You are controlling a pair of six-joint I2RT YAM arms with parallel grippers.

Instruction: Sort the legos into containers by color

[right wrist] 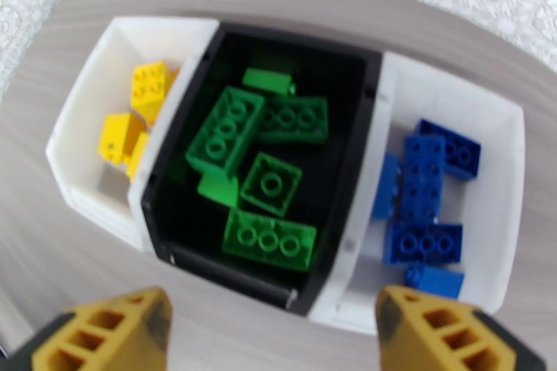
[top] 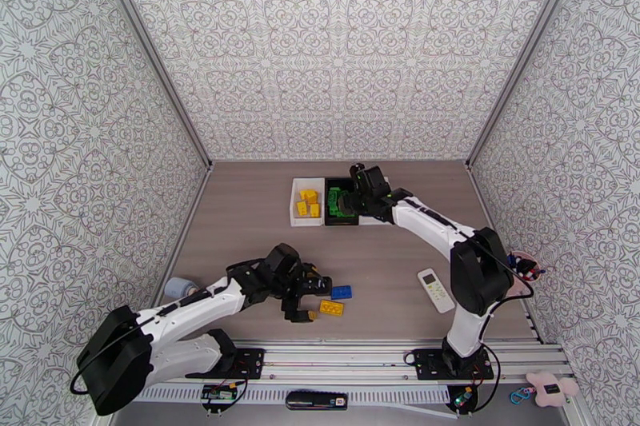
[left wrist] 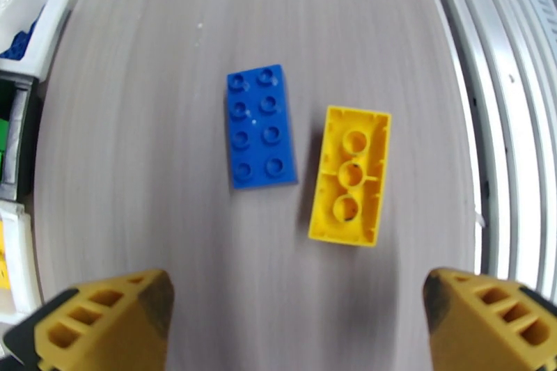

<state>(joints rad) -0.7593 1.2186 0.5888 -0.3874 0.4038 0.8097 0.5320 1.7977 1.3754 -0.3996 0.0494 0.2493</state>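
Left fingers gape over 2 loose legos.

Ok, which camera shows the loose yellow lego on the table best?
The left wrist view: the yellow lego lies large and sharp, hollow underside up, beside the blue lego. The top external view shows it small, by the left end effector.

Bare worktop runs from the near side of the black bin to two loose bricks. White bins touch both its flanks. The right tool hangs above it, jaws apart.
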